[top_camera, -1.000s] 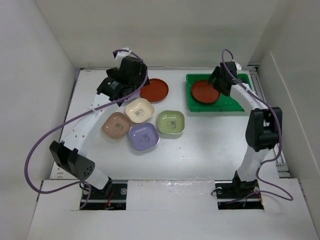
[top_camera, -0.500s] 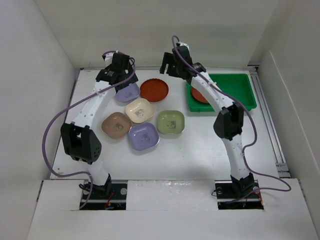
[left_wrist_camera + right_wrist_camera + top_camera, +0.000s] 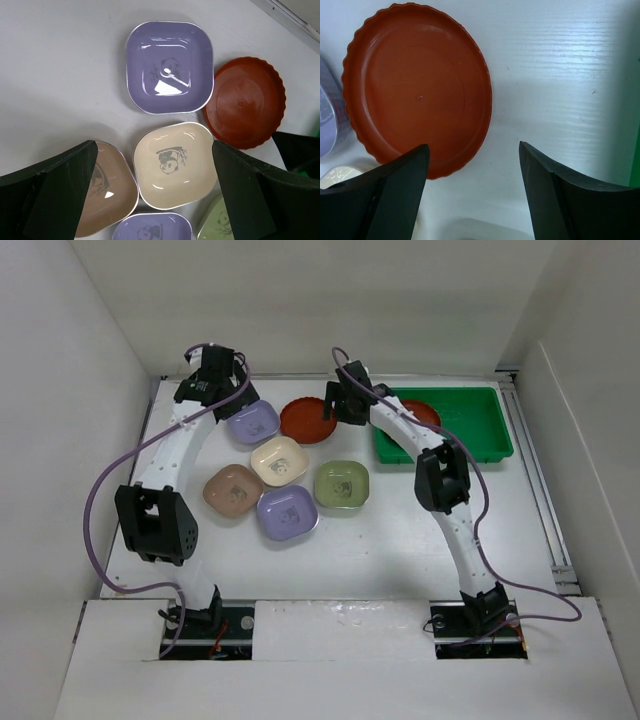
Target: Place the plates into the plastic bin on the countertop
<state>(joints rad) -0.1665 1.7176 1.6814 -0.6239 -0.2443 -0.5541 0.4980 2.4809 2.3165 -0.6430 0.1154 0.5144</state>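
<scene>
The overhead camera looks down from behind the arms over the white bench (image 3: 400,540); both close wrist cameras face down, sharing the round scalloped red-orange plate (image 3: 417,90).

Two red plates (image 3: 307,420) (image 3: 424,412), two lavender dishes (image 3: 253,422) (image 3: 288,512), and one each: cream dish (image 3: 279,461), olive dish (image 3: 342,485), tan-pink dish (image 3: 233,490), bin (image 3: 480,426).

bin (image 3: 482,435) right | one plate (image 3: 425,413) in bin | six plates (image 3: 279,461) left on countertop (image 3: 400,535)
</scene>
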